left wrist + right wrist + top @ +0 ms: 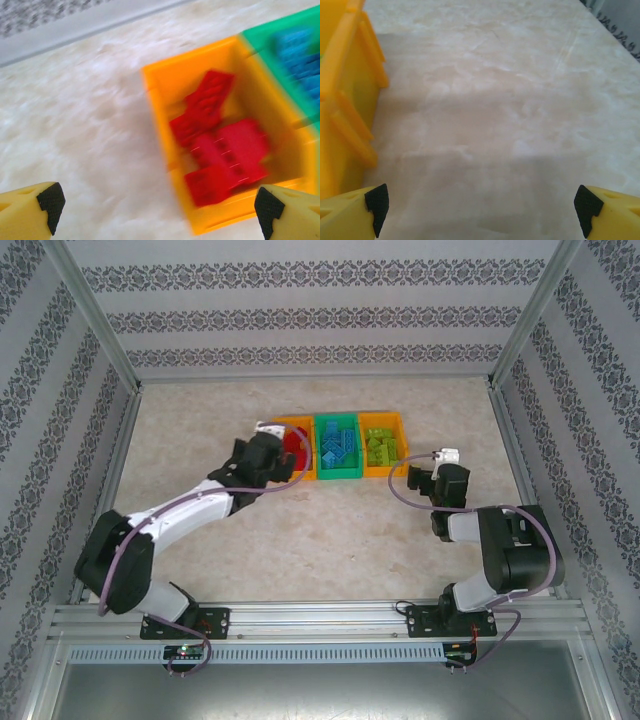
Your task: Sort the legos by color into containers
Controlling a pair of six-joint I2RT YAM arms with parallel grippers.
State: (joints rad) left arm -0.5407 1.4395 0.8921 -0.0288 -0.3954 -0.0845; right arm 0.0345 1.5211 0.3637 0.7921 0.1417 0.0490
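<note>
We see the three containers in a row at the upper centre of the top view: the left orange bin (296,421) holds the red legos (297,448), the green bin (338,418) the blue legos (337,447), and the right orange bin (383,416) the lime legos (380,445). The left end effector (157,210) hangs over the left orange bin's near edge, jaws spread wide and empty, with the red pile in the right half of its wrist view. The right end effector (480,205) is also wide open and empty, low over the bare desk (330,530) just right of the lime bin. We spot no loose brick on the desk, so we judge the sorting at or near its end. The next move calls for lifting the left arm clear of the rim and checking the spots the arms hide.
</note>
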